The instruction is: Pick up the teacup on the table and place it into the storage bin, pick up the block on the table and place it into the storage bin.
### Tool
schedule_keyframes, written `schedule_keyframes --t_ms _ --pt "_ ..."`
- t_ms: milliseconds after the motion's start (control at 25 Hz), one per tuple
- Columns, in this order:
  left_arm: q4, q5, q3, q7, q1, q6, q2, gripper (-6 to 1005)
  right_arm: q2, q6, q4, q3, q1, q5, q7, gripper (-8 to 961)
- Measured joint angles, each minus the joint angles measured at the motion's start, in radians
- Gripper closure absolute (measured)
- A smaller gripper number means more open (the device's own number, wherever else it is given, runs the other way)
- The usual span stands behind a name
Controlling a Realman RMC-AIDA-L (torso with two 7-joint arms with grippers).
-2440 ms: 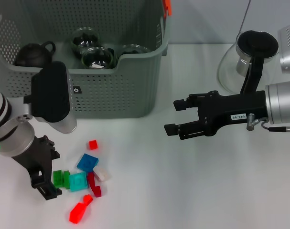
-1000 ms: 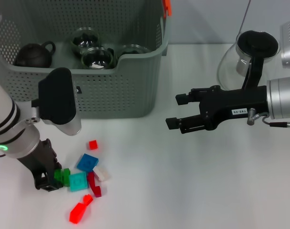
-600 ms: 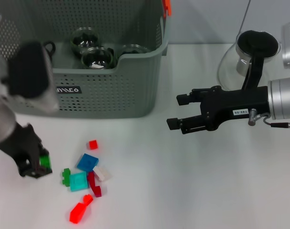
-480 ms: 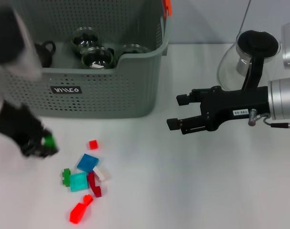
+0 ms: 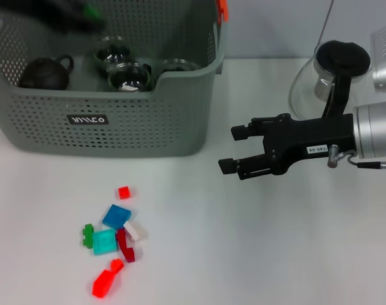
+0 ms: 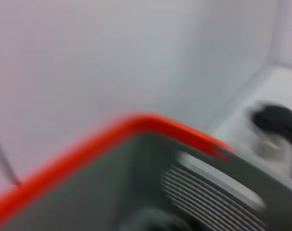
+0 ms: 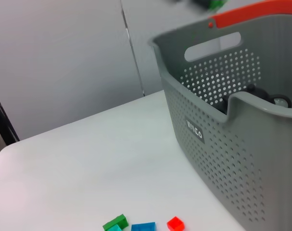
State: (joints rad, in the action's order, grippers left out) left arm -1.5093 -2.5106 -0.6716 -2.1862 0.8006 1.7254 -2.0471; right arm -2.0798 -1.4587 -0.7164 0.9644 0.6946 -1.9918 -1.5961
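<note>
- While the left gripper (image 5: 68, 16) shows only as a dark blur over the storage bin (image 5: 142, 130) at the table's far left, a green block (image 5: 89, 11) sits at its tip; the fingers clamp that block.
- From the right wrist, the same green block (image 7: 214, 4) appears above the bin's far rim, near the orange clip (image 7: 254, 12).
- Inside the bin lie a dark teapot (image 5: 43, 73) toward its left end and glass teacups (image 5: 129, 75) toward the middle, resting on the bin floor.
- A black logo label (image 5: 88, 119) sits on the bin's near wall.
- More blocks lie loose on the table (image 5: 243, 254) near its front left, well apart from the bin: a small red block (image 5: 123, 192), a blue block (image 5: 117, 216), a teal block (image 5: 104, 242) touching a small green piece (image 5: 87, 234), a white block (image 5: 135, 230), a dark red block (image 5: 126, 246) and a bright red block (image 5: 105, 281) nearest the front edge.
- The right gripper (image 5: 237, 151) hovers above the table's middle right, fingers spread and holding nothing.
- A glass pitcher (image 5: 320, 82) with a black lid stands at the table's far right, behind the right arm.
</note>
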Motion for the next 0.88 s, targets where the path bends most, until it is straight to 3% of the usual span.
schedule_keyframes --t_ms 80,120,280,400,760,880 --pt "0.121 -0.001 -0.019 -0.007 0.032 -0.177 0.030 535 0.000 -0.001 0.000 0.000 0.000 -0.001 0.000 69" --pt "0.121 -0.001 -0.019 -0.007 0.032 -0.177 0.030 531 0.001 -0.004 0.000 0.000 0.000 -0.001 0.000 69" --pt "0.309 -0.045 -0.095 -0.015 0.064 -0.412 0.055 516 0.001 -0.012 0.000 0.000 0.001 -0.002 -0.006 69" --pt "0.424 -0.096 -0.139 -0.020 0.077 -0.549 0.055 505 0.000 -0.013 0.000 0.000 0.002 -0.003 -0.011 70" --pt "0.457 -0.133 -0.149 -0.025 0.076 -0.569 0.051 471 0.000 -0.013 0.000 0.000 0.002 -0.004 -0.022 71" --pt "0.379 -0.124 -0.145 -0.033 0.053 -0.511 0.042 334 0.000 -0.012 0.000 0.000 0.002 -0.004 -0.022 70"
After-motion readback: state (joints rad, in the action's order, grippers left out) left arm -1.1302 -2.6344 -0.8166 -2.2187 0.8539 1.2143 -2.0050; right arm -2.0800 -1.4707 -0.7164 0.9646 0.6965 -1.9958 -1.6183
